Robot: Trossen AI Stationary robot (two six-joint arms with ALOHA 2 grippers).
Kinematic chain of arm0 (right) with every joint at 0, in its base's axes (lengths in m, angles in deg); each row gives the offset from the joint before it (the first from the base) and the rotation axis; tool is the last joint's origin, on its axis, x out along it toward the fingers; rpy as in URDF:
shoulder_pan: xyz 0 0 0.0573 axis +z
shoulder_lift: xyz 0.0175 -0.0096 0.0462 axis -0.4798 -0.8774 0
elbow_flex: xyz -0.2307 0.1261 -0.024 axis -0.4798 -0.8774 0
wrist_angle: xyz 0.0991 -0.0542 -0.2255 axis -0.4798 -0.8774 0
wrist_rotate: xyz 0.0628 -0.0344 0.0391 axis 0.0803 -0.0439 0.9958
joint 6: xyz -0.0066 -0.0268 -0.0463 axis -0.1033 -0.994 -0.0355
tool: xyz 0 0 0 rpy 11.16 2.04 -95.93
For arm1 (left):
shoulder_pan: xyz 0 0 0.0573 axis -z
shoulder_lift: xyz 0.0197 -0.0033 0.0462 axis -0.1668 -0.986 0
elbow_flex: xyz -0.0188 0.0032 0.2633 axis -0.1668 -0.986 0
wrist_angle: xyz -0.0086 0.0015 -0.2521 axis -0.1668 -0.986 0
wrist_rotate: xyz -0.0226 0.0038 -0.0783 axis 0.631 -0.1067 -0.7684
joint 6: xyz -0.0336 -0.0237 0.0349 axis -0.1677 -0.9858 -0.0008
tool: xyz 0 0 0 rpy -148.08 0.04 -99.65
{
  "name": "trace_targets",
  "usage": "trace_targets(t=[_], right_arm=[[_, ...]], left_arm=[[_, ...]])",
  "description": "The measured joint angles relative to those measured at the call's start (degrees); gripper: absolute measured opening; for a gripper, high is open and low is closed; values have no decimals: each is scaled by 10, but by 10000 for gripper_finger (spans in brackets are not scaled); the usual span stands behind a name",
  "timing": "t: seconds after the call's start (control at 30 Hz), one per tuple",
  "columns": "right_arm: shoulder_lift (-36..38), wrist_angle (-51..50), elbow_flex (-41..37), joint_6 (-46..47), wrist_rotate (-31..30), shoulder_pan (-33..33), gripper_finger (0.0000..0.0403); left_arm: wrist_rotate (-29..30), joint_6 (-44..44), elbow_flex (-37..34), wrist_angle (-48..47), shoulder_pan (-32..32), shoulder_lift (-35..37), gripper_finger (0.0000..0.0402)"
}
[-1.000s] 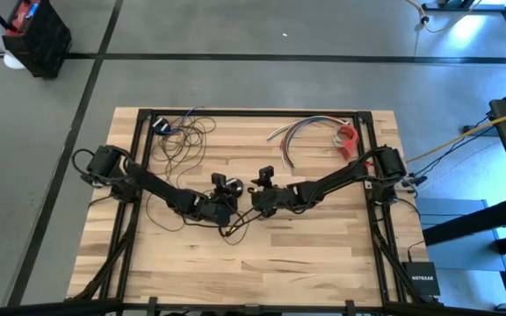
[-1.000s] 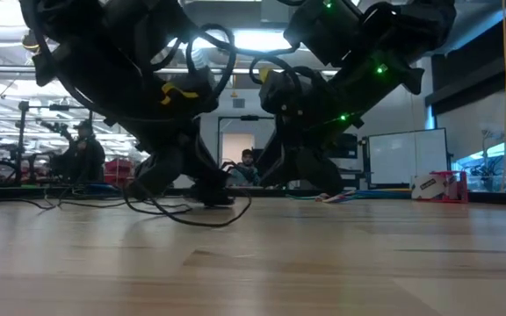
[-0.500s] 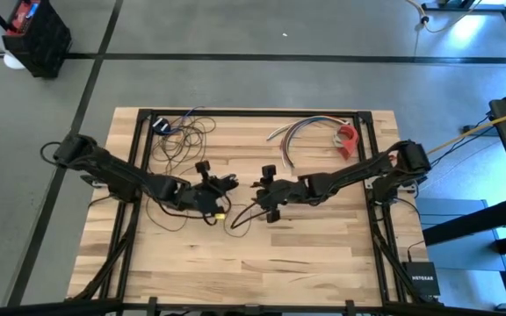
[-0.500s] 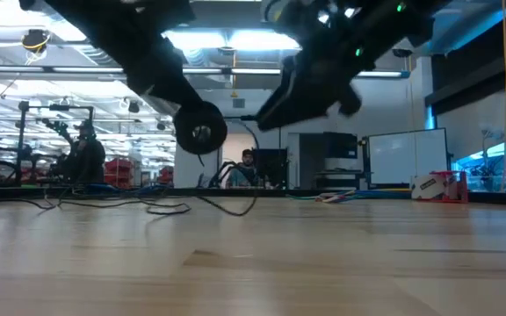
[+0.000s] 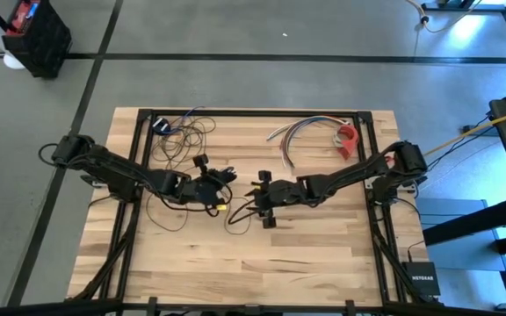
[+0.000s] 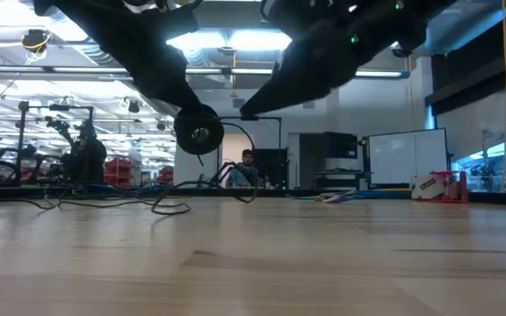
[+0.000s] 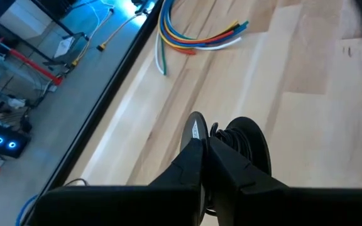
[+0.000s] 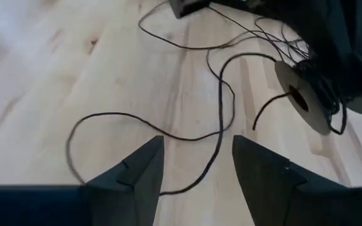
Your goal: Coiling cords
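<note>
Coiling of the cord [image 5: 183, 140] is under way but far from finished, judging by how the wire lies. Left gripper [image 5: 220, 182], raised above the middle of the table [image 5: 323, 254], has its fingers pressed together on a small round spool [image 6: 198, 132]; the left wrist view shows a few dark turns wound between the spool's flanges, so a short length is already gathered. From the spool the wire drops to the wood and runs in loose curves in front of the right gripper [image 8: 195, 164], whose fingers stand wide apart and empty, hovering well above a loop of the wire on the wood. Most of the cord remains uncoiled: a tangle of thin dark loops lies near the far left corner of the table, well apart from both grippers, with further slack trailing along the left side. A bundle of multicoloured wires [image 5: 301, 130] and a red object [image 5: 348, 139] lie untouched toward the far right.

Hard to make out: the exact path of the wire between the far tangle and the spool, and where its free end lies. The spool hides how many turns it carries. In the low view both grippers are cut off by the upper edge, and a seated person [image 6: 247, 167] shows in the room behind.
</note>
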Motion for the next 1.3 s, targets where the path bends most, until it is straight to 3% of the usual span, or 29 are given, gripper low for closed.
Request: trace_targets(t=[0.3, 0.4, 0.53, 0.6, 0.8, 0.97, 1.13, 1.3], right_arm=[[-43, 43, 0, -23, -67, 0, 179], [-53, 41, -1, -36, -73, 0, 137], [-44, 39, -1, -54, -77, 1, 36], [-30, 29, -1, -64, -81, 1, 13], [30, -38, 0, -84, -176, -2, 9], [48, -65, 0, -96, -217, -19, 11], [39, -78, 0, -92, -196, -49, 6], [25, -49, -1, -79, -137, -62, 6]], left_arm=[[0, -3, 0, 1, 1, 0, 4], [0, -3, 0, 1, 1, 0, 6], [-9, -3, 0, 1, 1, 0, 8], [-17, -2, 0, 1, 1, 0, 6], [-21, 12, 0, -4, 17, 0, 3], [-21, 17, 0, 3, 29, 1, 3], [-21, 27, 6, 27, 42, 21, 3], [-22, 59, 7, 77, 49, 49, 2]])
